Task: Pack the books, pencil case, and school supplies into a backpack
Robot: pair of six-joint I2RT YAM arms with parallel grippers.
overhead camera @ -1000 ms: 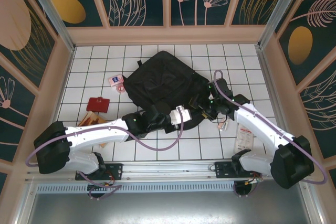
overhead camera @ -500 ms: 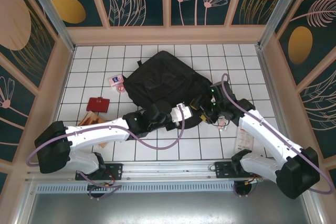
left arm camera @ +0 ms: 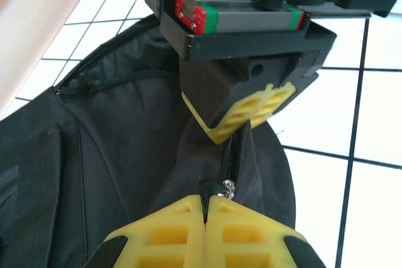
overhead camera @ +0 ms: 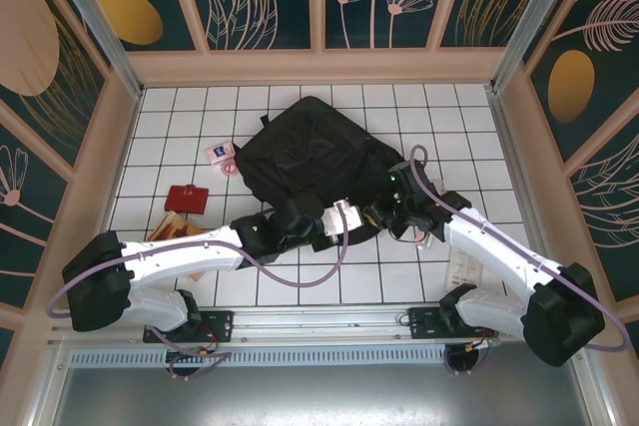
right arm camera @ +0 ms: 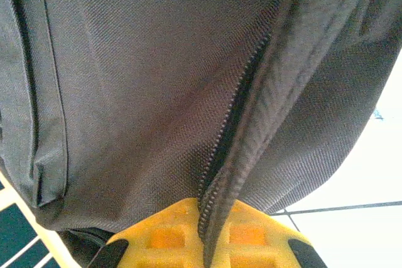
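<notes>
Nearest the bottom of the overhead shot, the white tiled table (overhead camera: 300,281) has an orange booklet (overhead camera: 176,227) at lower left, partly tucked under the left arm, and a printed sheet (overhead camera: 462,267) at lower right beside the right arm

A bit further up, both arms meet at the bottom edge of the black backpack (overhead camera: 310,157), just right of centre. The left gripper (overhead camera: 361,219) and right gripper (overhead camera: 383,214) are almost nose to nose there

In the left wrist cam, the left gripper (left arm camera: 206,214) has its yellow fingers pressed tight together at the bottom of the frame, pinching a fold of the bag right at the zip (left arm camera: 233,155), with the little metal pull (left arm camera: 227,185) just above the tips. The right gripper (left arm camera: 242,114) comes in from the top and is clamped on the same zip seam a little further along

Right wrist cam agrees: the right gripper (right arm camera: 206,238) is squeezed onto the raised zip (right arm camera: 232,123) seam, fabric sandwiched between the fingers

Further back the bag spreads across the middle of the table. Left of it sit a red thing (overhead camera: 187,197) and a pink card with a blue patch (overhead camera: 220,154), close to the bag's left corner
</notes>
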